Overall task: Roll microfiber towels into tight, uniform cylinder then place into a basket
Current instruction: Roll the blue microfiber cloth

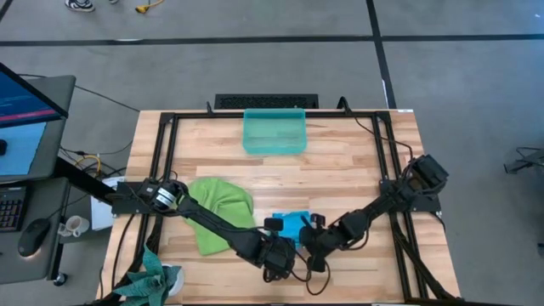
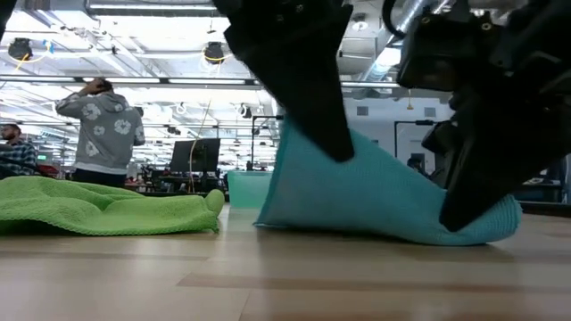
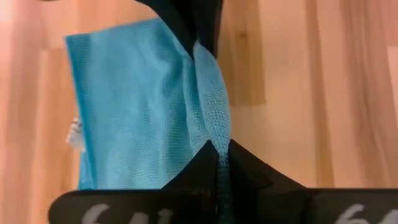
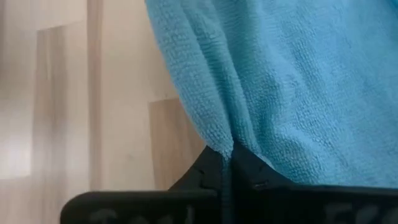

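While both arms meet over the near part of the pale wooden slatted table (image 1: 357, 161), the risks come mostly from how little cloth each one holds. Just to the left of the left gripper (image 1: 276, 255) lies the crumpled lime green microfiber towel (image 1: 223, 212), untouched, near enough that the left arm, which lies across it, could drag it along. That gripper is clenched on a thin fold of the bright sky blue microfiber towel (image 3: 134, 102), as the left wrist view shows, and the right gripper (image 1: 313, 248), immediately to its right, is likewise pinched shut on a neighbouring edge of the same cloth. With the two so close, they could knock together, and an uneven pull would probably slip a pinch or skew the roll into a cone. Both work over the near part of the table, with open wood behind them, so a dropped corner should land on it. Beyond the grippers open wood runs clear to the small rectangular translucent teal-green plastic basket (image 1: 274, 132), well apart at the far edge and apparently empty.
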Motion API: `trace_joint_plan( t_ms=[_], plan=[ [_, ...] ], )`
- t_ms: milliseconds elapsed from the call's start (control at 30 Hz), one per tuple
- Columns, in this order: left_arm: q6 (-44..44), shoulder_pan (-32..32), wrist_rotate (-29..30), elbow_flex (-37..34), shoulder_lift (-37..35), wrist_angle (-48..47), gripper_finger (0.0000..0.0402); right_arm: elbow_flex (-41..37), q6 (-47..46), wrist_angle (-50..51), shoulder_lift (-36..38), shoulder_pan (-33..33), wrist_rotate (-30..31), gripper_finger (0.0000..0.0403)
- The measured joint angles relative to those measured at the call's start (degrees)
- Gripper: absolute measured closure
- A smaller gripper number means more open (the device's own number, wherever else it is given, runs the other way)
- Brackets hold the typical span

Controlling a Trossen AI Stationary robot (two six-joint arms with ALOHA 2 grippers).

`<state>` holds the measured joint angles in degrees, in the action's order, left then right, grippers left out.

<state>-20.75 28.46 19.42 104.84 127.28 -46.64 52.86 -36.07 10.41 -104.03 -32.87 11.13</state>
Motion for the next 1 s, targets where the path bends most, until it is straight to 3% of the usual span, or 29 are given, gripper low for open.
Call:
trace_joint_plan(
  t_ms=[133,367,733,1000],
  plan=[
    [-0.15,0.07,-1.04,-0.24,0.07,-0.59,0.0391,0.00,0.00,-1.04,0.00,2.00,-4.40,0.0380],
    [0.08,0.05,-1.89,-0.47,0.11,-0.70,0.0378,0.00,-0.04,-1.18,0.00,3.07,-4.86,0.0382],
    [-0.45,0.20,-3.75,-0.90,0.11,-1.80,0.0293,-0.07,-2.44,-1.20,0.07,3.62,-5.66,0.0385],
    [-2.91,1.13,1.52,-0.52,-0.04,-8.13,0.0283,-0.03,-3.56,-1.20,0.11,5.30,-7.48,0.0384]
  ],
)
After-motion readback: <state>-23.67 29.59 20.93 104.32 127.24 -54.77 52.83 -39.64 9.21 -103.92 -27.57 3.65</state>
